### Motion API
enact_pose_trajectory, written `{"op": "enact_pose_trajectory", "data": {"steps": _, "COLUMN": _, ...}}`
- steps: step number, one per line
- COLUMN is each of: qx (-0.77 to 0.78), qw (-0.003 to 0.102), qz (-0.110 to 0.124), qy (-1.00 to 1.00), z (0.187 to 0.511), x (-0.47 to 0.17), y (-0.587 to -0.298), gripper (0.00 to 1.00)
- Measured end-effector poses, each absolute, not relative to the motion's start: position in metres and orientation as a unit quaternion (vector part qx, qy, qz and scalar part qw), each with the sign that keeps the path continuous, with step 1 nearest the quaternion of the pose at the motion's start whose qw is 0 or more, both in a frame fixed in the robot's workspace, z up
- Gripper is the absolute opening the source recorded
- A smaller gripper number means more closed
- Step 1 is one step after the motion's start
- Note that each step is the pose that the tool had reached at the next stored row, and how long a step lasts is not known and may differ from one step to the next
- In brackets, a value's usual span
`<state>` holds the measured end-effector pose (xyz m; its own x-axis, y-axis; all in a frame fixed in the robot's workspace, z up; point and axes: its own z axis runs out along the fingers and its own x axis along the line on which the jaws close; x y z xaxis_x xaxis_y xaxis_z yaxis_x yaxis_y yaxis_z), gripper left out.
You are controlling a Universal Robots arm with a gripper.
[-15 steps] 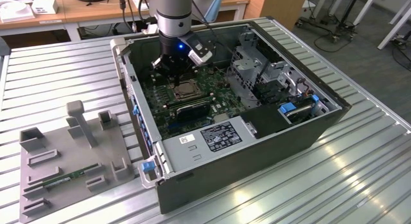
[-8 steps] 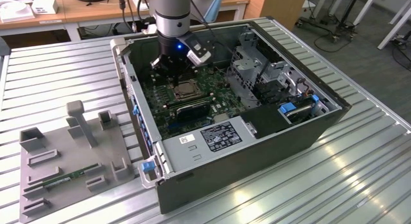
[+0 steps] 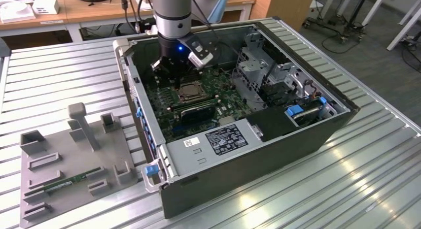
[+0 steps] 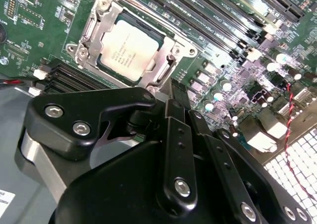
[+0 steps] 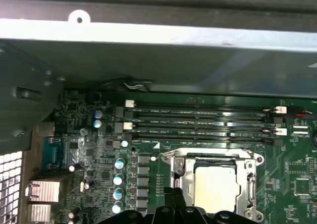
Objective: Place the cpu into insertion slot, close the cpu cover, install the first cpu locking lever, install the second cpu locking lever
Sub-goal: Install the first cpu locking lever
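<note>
Cpu (image 4: 130, 46): seated flat in the insertion slot (image 5: 218, 161), ringed by the lowered cpu cover (image 4: 88, 33). Lies just nearer than the tool (image 4: 171, 92), toward the exterior view's right. Tips together, gripping nothing.

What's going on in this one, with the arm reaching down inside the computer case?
A robot arm's gripper is inside an open computer case, right at the edge of the insertion slot on the green motherboard. The cpu already sits in the slot, and the cpu cover lies flat around it. Whether the locking levers are latched is not clear.
</note>
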<state>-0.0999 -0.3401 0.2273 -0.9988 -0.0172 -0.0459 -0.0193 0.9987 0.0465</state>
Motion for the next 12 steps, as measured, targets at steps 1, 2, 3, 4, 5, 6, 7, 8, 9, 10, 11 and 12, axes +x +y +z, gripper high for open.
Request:
{"op": "enact_pose_trajectory", "data": {"steps": 1, "qx": -0.009, "qw": 0.023, "qz": 0.023, "qy": 0.999, "z": 0.2272, "x": -0.1009, "y": -0.34, "gripper": 0.11}}
{"op": "enact_pose_trajectory", "data": {"steps": 2, "qx": -0.009, "qw": 0.023, "qz": 0.023, "qy": 0.999, "z": 0.2272, "x": -0.1019, "y": -0.34, "gripper": 0.11}}
{"op": "enact_pose_trajectory", "data": {"steps": 3, "qx": -0.009, "qw": 0.023, "qz": 0.023, "qy": 0.999, "z": 0.2272, "x": -0.1028, "y": -0.34, "gripper": 0.11}}
{"op": "enact_pose_trajectory", "data": {"steps": 4, "qx": -0.009, "qw": 0.023, "qz": 0.023, "qy": 0.999, "z": 0.2272, "x": -0.1037, "y": -0.34, "gripper": 0.11}}
{"op": "enact_pose_trajectory", "data": {"steps": 5, "qx": -0.009, "qw": 0.023, "qz": 0.023, "qy": 0.999, "z": 0.2272, "x": -0.1045, "y": -0.34, "gripper": 0.11}}
{"op": "enact_pose_trajectory", "data": {"steps": 6, "qx": -0.009, "qw": 0.023, "qz": 0.023, "qy": 0.999, "z": 0.2273, "x": -0.1053, "y": -0.34, "gripper": 0.11}}
{"op": "enact_pose_trajectory", "data": {"steps": 7, "qx": -0.009, "qw": 0.023, "qz": 0.023, "qy": 0.999, "z": 0.2273, "x": -0.106, "y": -0.3401, "gripper": 0.11}}
{"op": "enact_pose_trajectory", "data": {"steps": 8, "qx": -0.009, "qw": 0.024, "qz": 0.023, "qy": 0.999, "z": 0.2272, "x": -0.1067, "y": -0.34, "gripper": 0.11}}
{"op": "enact_pose_trajectory", "data": {"steps": 9, "qx": -0.009, "qw": 0.024, "qz": 0.023, "qy": 0.999, "z": 0.2272, "x": -0.1075, "y": -0.3401, "gripper": 0.11}}
{"op": "enact_pose_trajectory", "data": {"steps": 10, "qx": -0.009, "qw": 0.024, "qz": 0.023, "qy": 0.999, "z": 0.2272, "x": -0.1082, "y": -0.34, "gripper": 0.11}}
{"op": "enact_pose_trajectory", "data": {"steps": 11, "qx": -0.009, "qw": 0.024, "qz": 0.023, "qy": 0.999, "z": 0.2272, "x": -0.1089, "y": -0.34, "gripper": 0.11}}
{"op": "enact_pose_trajectory", "data": {"steps": 12, "qx": -0.009, "qw": 0.024, "qz": 0.023, "qy": 0.999, "z": 0.2272, "x": -0.1096, "y": -0.34, "gripper": 0.11}}
